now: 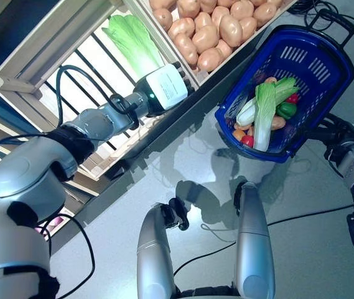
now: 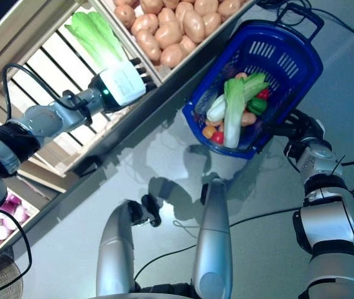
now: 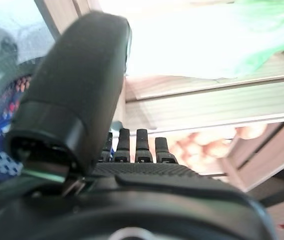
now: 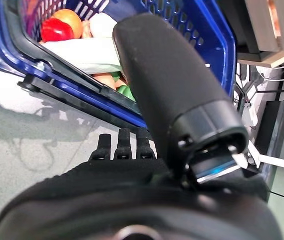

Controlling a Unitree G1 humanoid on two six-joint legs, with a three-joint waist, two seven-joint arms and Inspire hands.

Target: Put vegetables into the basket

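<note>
At the slatted wooden crate (image 1: 52, 59) on the robot's left, the left hand (image 1: 164, 87) is beside a leafy green cabbage (image 1: 133, 43) lying on the slats; in the left wrist view its fingers (image 3: 132, 145) stand straight in a row with the thumb raised, so the hand is open and nothing is in it, the pale leaf showing just past them. Beside this crate, a second crate holds a heap of potatoes (image 1: 211, 28). Over on the right, the right hand (image 2: 301, 134) is at the near side of the blue basket (image 1: 326, 65), but its fingers are not round the black handle. The basket already holds a long pale-green cabbage (image 1: 264, 115), a green pepper (image 1: 286, 110) and some red and orange pieces, so I judge the task well under way; the cabbage on the slats is not yet grasped, and it looks like the next one to go in.
</note>
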